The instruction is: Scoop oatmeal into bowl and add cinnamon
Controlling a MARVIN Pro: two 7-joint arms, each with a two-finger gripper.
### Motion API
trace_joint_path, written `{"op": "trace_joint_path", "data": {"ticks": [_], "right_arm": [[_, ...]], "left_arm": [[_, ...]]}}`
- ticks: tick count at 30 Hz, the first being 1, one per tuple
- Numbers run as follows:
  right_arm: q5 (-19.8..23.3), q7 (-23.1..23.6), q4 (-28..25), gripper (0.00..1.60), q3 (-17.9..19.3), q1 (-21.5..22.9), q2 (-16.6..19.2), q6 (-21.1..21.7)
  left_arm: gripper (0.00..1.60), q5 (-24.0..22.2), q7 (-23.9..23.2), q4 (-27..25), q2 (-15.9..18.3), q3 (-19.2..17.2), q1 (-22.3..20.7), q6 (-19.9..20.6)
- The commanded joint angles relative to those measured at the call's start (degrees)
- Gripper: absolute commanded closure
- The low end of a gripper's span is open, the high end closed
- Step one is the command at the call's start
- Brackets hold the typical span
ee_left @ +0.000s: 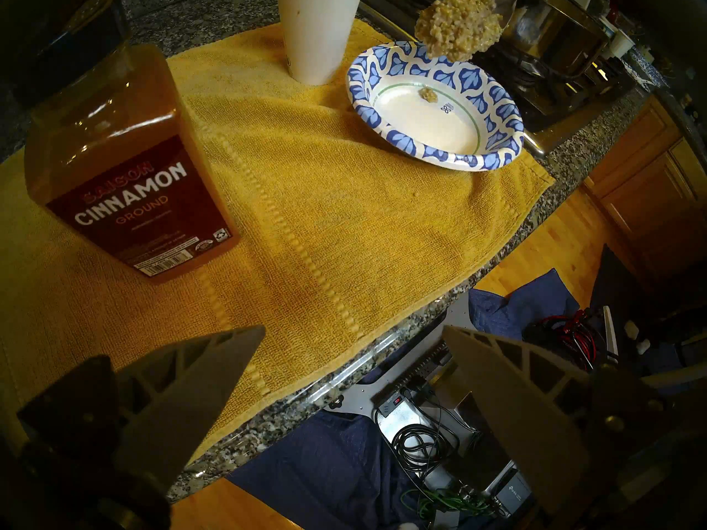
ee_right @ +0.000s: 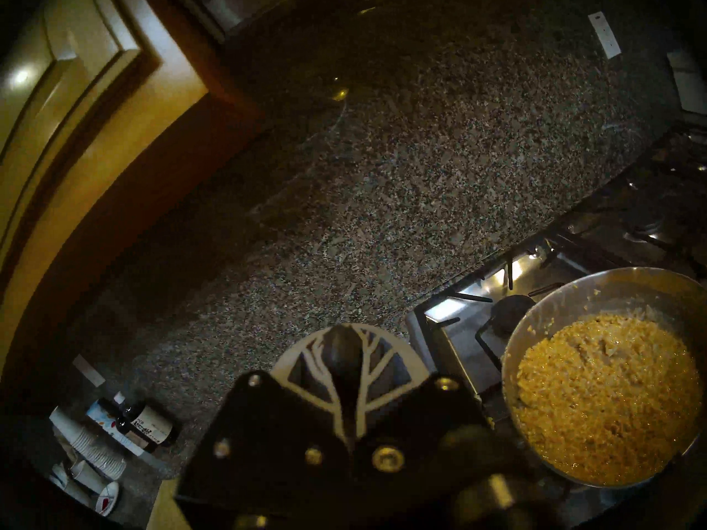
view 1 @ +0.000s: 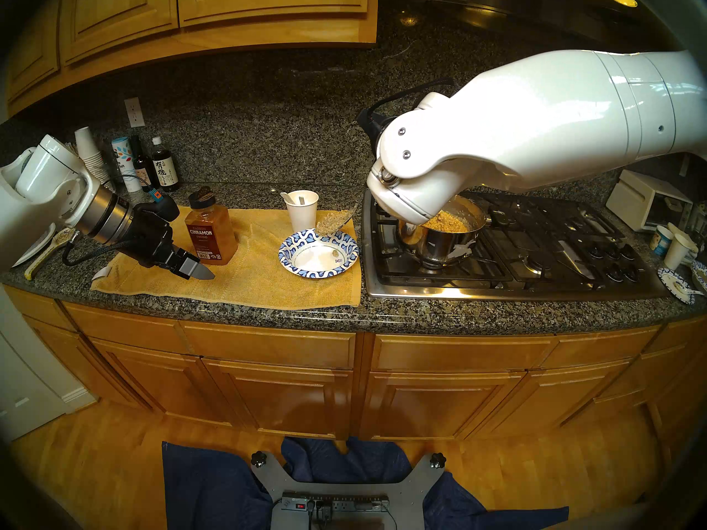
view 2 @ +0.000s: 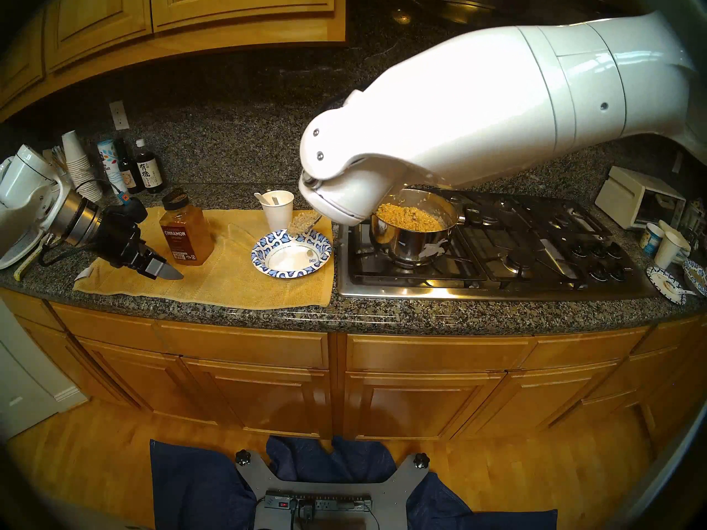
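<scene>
We are observing the scooping step in hand: a spoon (ee_left: 493, 9) heaped with oatmeal (ee_left: 455, 28) is hanging over the far rim of the bowl (view 1: 294, 263), between the pot (view 1: 440, 246) on the stove (view 1: 497, 280) and the bowl's centre. We are judging the task as early. Only one small lump is lying in the bowl's white middle, and the pot is holding most of the oatmeal.

We are finding the right gripper (ee_right: 350, 368) closed in its wrist view, fingers pressed around something. A dark bar between them is probably the spoon handle, but the grip itself is hidden behind the arm in the head views. The left gripper (ee_left: 354, 364) is standing fully open and empty, hovering over the yellow towel (ee_left: 344, 219) just beside the cinnamon (view 1: 210, 233).

In our judgement the next move is calling for the spoon to travel further over the bowl's centre and tip, since the load is looking sticky and may cling or drop on the rim.

The oatmeal is appearing as a lumpy, pale tan mound on the spoon and a yellower mass in the pot. The cinnamon jar is standing upright, capped, on the towel.
</scene>
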Motion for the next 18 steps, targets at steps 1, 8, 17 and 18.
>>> {"op": "trace_joint_path", "data": {"ticks": [1, 8, 17, 18], "right_arm": [[-4.7, -0.4, 0.4, 1.6, -0.3, 3.0, -1.5, 0.0], [-7.8, -0.5, -0.3, 1.6, -2.1, 3.2, -2.8, 0.0], [-12.1, -0.3, -0.9, 1.6, -4.6, 3.2, -4.4, 0.0], [-12.6, -0.2, -0.9, 1.6, -4.9, 3.2, -4.7, 0.0]], "left_arm": [[0.0, -0.1, 0.0, 0.1, -0.1, -1.4, -1.4, -0.2], [0.0, -0.1, 0.0, 0.1, -0.1, -1.3, -1.4, -0.2], [0.0, -0.1, 0.0, 0.1, -0.1, -1.3, -1.4, -0.2], [0.0, -0.1, 0.0, 0.1, -0.1, -1.3, -1.4, -0.2]]}}
